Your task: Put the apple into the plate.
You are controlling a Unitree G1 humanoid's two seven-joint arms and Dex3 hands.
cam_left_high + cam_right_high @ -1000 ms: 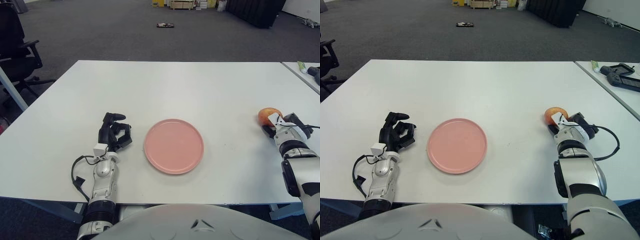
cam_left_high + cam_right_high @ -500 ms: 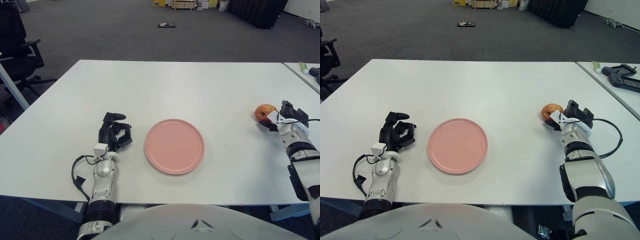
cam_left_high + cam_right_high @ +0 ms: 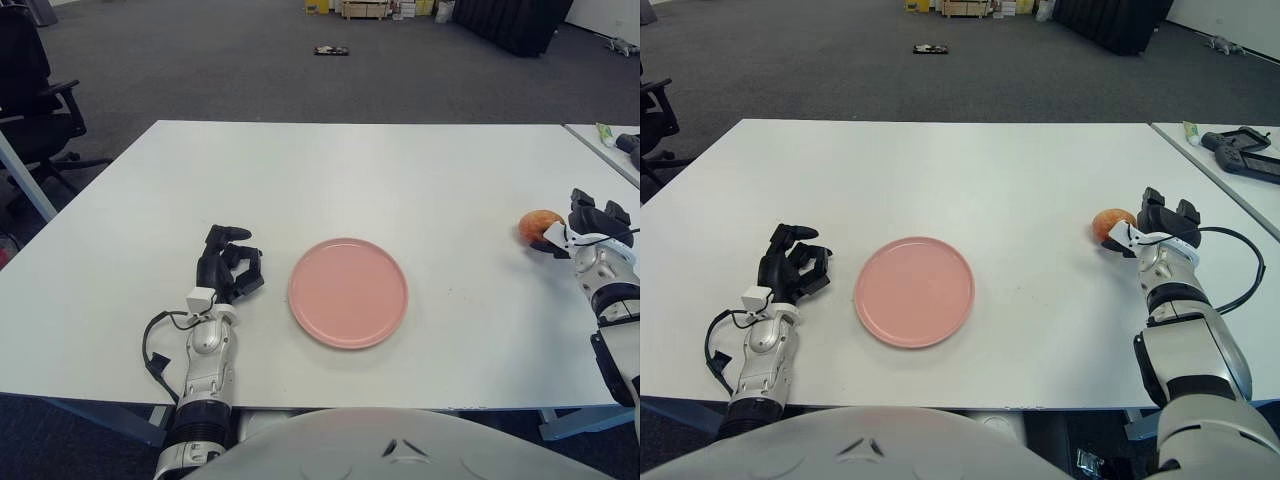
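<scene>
The right hand [image 3: 1160,232] has slid outward toward the table's right edge, so the apple [image 3: 1112,223] now shows just left of its fingers, beside the open hand's thumb, not lifted. It remains well apart from the pink plate [image 3: 914,291]; the left hand [image 3: 790,268], fingers curled empty, shows left of the plate.

A white table [image 3: 970,170] is being viewed from above, with a pink plate [image 3: 914,291] lying flat on it near the front edge, left of centre. An apple [image 3: 1112,223] is seen sitting on the tabletop well to the right of the plate, close to the right edge.
</scene>
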